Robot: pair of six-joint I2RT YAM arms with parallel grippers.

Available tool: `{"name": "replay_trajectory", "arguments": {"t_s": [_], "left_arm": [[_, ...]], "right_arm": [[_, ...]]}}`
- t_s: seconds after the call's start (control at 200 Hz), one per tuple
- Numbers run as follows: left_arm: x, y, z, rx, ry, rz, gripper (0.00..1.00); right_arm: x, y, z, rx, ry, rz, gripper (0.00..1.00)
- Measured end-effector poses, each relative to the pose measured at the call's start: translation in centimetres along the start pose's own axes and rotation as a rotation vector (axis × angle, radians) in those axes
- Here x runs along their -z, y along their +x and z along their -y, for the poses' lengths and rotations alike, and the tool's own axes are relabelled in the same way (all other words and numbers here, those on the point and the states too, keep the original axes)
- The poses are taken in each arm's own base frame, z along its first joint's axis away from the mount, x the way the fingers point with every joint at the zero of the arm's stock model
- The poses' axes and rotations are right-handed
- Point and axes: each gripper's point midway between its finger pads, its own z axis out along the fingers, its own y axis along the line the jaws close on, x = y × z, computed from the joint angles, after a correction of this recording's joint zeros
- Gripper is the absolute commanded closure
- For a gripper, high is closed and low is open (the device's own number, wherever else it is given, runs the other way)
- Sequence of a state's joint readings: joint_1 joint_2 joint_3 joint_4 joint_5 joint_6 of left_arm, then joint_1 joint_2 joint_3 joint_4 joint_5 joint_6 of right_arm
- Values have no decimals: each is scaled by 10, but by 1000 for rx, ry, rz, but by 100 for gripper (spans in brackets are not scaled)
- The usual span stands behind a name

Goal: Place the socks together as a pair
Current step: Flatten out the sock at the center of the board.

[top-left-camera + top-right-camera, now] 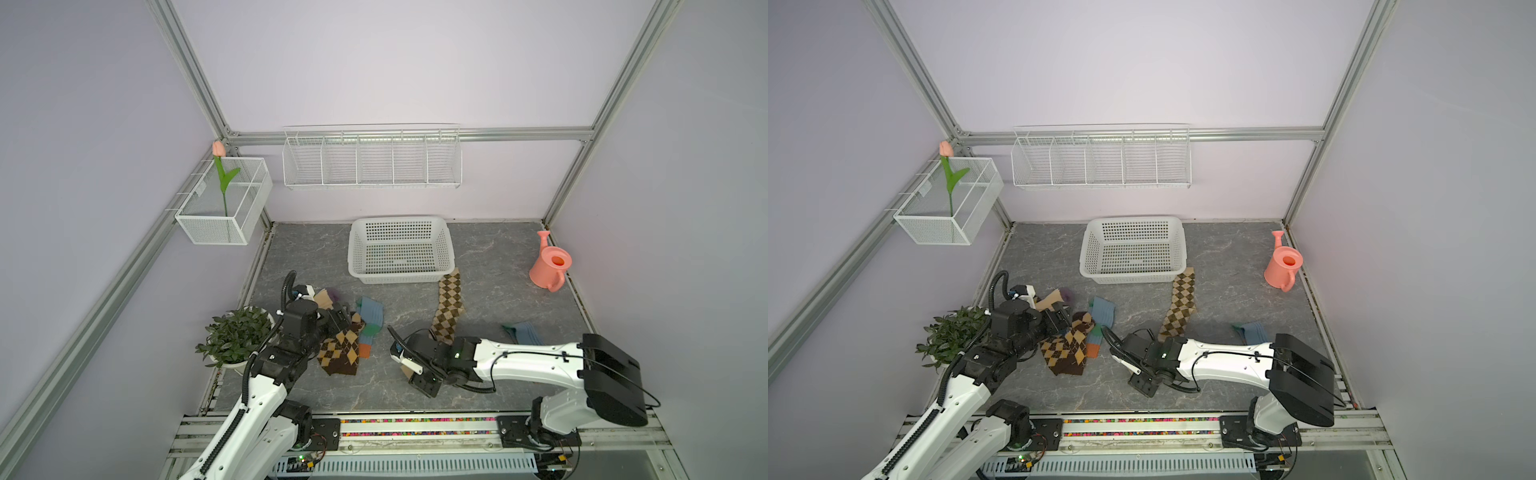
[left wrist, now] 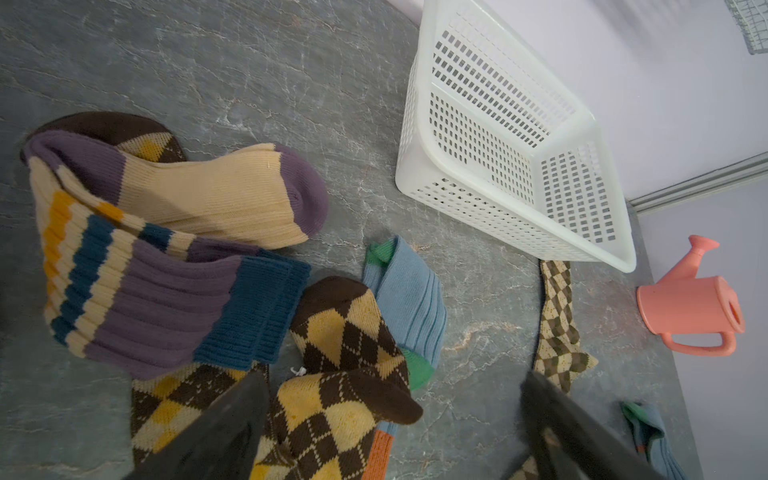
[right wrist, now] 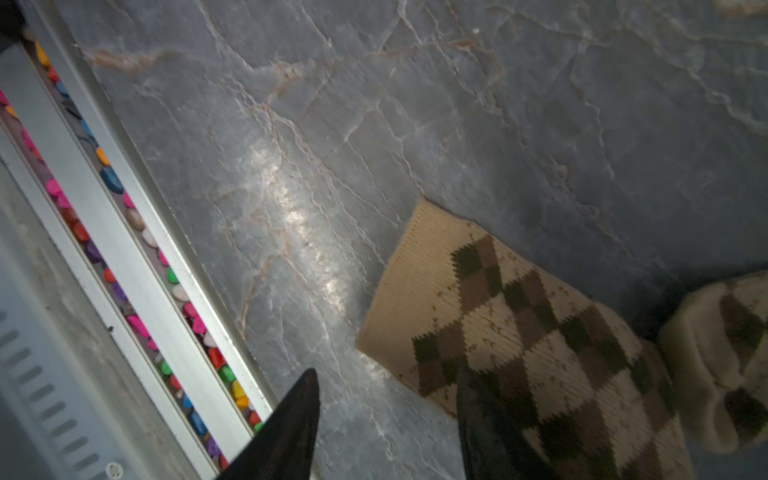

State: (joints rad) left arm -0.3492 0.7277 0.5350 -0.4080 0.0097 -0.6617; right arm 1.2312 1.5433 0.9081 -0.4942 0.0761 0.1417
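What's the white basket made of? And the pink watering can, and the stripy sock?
Basket: looks like plastic, white and smooth. The walls are moulded with neat rows of little slots.
Watering can: probably plastic too, matte pink. The body, spout and handle look like one smooth piece.
Stripy sock: soft knitted yarn. You can see its ribs and stitches, and it flops in folds.

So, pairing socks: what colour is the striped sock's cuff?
The cuff is teal-blue; clearest in the left wrist view.
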Motion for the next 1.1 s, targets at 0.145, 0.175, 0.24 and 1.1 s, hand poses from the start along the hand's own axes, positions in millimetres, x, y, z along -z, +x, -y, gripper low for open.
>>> {"name": "replay_trajectory", "arguments": {"t_s": [0.145,0.175,0.24,1.1], "left_arm": [[-2,2,2,1,15,-8,3],[-2,2,2,1,17,-11,3],[-3,3,2,1,17,-16,3],[-6,17,32,-27,202,-67,4]], "right_arm": [[-15,0,-5,2,-20,-16,57],[-19,2,-5,3,-20,-25,59],[-27,6,-4,4,-19,-49,66],[151,-116,39,-158,-4,519,93]]}}
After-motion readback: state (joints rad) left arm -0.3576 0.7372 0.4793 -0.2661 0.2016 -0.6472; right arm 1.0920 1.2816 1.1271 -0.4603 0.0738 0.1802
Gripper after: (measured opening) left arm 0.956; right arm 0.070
